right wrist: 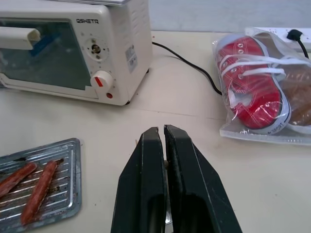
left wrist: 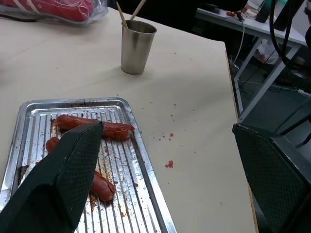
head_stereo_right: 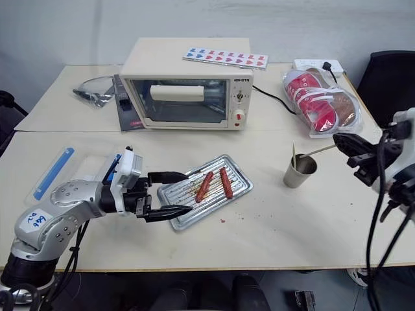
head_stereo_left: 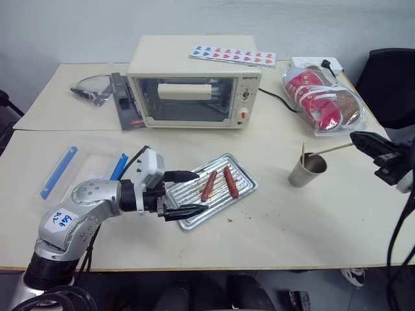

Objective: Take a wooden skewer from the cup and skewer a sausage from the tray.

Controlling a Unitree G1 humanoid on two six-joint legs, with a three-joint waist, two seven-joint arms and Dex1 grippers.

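Note:
The silver ridged tray [head_stereo_left: 248, 181] lies mid-table and holds two sausages side by side, a darker red one [head_stereo_left: 209, 185] and a more orange one [head_stereo_left: 231, 182]. My left gripper [head_stereo_left: 201, 190] is open at the tray's near-left end, one finger over the tray and the other along its front edge. To the right stands the cup [head_stereo_left: 307, 172] with one stick [head_stereo_left: 303, 153] left in it. My right gripper [head_stereo_left: 355, 137], raised to the right of the cup, is shut on a wooden skewer [head_stereo_left: 331, 149]. The skewer slants down toward the cup's rim.
A cream toaster oven [head_stereo_left: 194, 84] stands behind the tray, its cord running right to a power strip [head_stereo_left: 318, 63]. A bag of red shoes [head_stereo_left: 324, 100] lies at the back right. A clear plastic box with blue clips [head_stereo_left: 71, 172] sits beside my left arm.

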